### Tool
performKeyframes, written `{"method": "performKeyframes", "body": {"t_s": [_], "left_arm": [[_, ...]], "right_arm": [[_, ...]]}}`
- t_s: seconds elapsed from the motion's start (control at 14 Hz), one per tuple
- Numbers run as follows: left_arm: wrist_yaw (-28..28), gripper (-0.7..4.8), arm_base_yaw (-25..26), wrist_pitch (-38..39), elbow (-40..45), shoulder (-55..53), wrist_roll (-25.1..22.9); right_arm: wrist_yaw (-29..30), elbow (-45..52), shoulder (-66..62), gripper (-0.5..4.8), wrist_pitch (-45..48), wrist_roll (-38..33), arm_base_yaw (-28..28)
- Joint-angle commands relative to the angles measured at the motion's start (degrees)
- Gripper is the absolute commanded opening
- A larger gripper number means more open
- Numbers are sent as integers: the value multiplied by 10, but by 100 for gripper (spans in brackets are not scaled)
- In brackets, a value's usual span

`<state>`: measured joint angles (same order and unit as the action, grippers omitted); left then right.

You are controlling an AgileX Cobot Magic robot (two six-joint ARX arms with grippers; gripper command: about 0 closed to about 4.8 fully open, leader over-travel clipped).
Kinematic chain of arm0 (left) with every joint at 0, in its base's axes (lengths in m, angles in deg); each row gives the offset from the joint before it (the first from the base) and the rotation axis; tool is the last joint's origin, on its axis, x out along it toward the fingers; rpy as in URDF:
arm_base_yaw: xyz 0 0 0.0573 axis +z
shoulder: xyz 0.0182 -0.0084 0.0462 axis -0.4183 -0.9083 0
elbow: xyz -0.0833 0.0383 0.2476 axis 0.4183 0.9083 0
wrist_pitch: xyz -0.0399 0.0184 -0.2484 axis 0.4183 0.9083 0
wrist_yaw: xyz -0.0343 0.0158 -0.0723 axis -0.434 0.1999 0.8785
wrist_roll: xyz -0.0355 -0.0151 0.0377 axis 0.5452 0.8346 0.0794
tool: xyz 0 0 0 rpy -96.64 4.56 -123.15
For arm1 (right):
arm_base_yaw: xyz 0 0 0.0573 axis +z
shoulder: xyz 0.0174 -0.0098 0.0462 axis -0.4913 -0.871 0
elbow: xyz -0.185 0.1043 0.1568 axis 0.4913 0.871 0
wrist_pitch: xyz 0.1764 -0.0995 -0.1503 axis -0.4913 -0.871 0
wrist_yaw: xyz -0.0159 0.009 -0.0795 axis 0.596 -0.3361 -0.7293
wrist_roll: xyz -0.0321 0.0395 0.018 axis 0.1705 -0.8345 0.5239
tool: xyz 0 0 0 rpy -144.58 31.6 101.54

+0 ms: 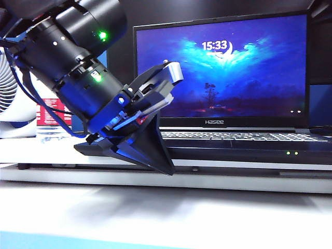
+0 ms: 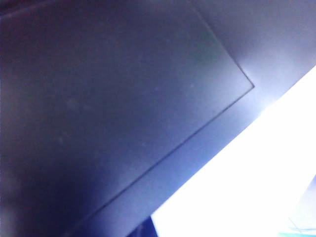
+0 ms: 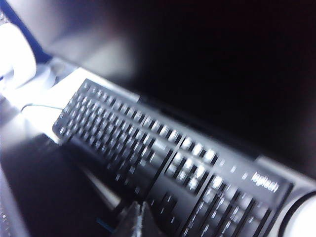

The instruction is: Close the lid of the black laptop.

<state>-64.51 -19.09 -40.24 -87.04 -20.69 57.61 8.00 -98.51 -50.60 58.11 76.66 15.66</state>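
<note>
The lid [image 1: 220, 67] of the black laptop [image 1: 244, 142] was seen upright, partly hidden by the left gripper [image 1: 155, 111]; its jaws were shut. The right gripper [image 3: 136, 217] was cropped, blurred, seemingly pressed together above a keyboard [image 3: 163, 158].

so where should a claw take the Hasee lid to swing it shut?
Top edge of the lid, reached from above or behind. The lid stands about upright and hinges along the laptop base, so the top edge is farthest from the hinge. The left claw sits low beside the lid's left edge; the right claw is over a separate keyboard.
</note>
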Motion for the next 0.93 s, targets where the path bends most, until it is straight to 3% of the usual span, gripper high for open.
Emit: {"method": "performKeyframes", "body": {"t_s": [0.07,0.93], "left_arm": [[-2,-5,9,-13,2,-13,-2],[-7,-5,9,-14,1,-13,2]], "right_arm": [[21,-3,2,-1,-58,28,10],[33,-3,14,-1,-134,52,83]]}}
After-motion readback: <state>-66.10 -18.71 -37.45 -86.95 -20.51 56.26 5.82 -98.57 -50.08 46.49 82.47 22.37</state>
